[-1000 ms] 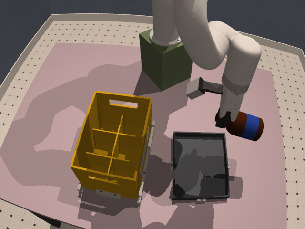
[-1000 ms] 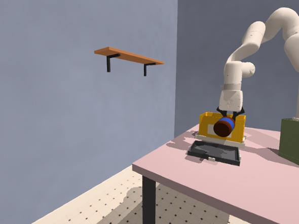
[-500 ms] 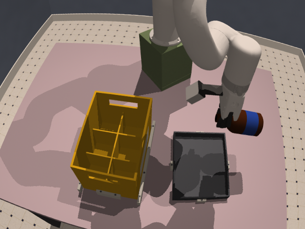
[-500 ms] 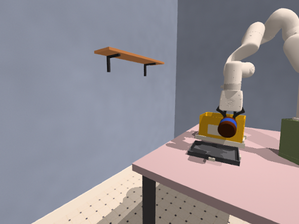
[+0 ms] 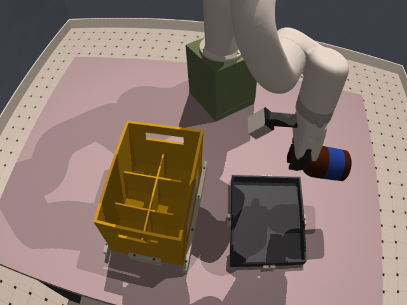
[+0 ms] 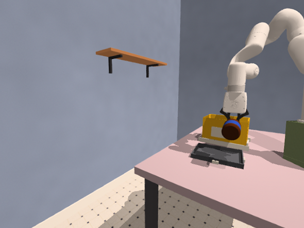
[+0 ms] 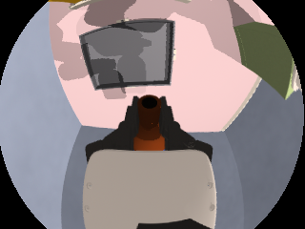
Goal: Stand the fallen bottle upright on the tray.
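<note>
While btl (image 5: 332, 162) (image 6: 231, 130) (image 7: 149, 130) lies approx. horiz., neck clamped in grpr (image 5: 301, 161) (image 6: 234, 118) (image 7: 149, 101), its base must swing down before lowering onto tray (image 5: 268, 264) (image 6: 219, 160) (image 7: 172, 52).

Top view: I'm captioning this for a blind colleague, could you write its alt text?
A white robot arm's black-fingered gripper grips a brown bottle with a blue band by its neck, lying sideways beyond a corner of a square dark-grey tray. A yellow divided crate stands beside the tray on a pink table.
</note>
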Motion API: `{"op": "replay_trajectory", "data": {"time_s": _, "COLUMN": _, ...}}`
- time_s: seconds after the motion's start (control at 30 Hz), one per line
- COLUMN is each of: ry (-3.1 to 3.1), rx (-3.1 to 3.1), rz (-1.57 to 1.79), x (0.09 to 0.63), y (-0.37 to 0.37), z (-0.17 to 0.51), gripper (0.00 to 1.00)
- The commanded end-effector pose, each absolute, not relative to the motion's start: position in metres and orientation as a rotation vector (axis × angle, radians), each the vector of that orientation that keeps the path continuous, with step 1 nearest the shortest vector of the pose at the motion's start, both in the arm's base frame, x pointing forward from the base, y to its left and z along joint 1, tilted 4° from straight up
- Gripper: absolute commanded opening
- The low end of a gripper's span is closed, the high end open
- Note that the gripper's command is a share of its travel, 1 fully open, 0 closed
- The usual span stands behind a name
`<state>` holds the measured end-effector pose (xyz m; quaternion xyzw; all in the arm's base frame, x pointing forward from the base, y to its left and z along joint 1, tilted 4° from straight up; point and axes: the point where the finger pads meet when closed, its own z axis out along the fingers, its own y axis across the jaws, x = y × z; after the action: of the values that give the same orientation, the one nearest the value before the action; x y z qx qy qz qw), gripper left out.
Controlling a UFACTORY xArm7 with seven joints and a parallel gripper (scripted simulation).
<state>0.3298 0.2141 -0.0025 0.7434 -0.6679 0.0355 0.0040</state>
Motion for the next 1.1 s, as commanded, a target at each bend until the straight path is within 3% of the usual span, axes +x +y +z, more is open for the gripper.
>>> {"op": "replay_trajectory", "data": {"time_s": 0.0, "ry": -2.084, "rx": 2.341, "rz": 0.113, "x": 0.3308, "y": 0.215, "z": -0.0015, "gripper": 0.0}}
{"op": "replay_trajectory", "data": {"time_s": 1.07, "ry": -1.767, "rx": 2.578, "rz": 0.111, "x": 0.3309, "y": 0.215, "z": -0.0015, "gripper": 0.0}}
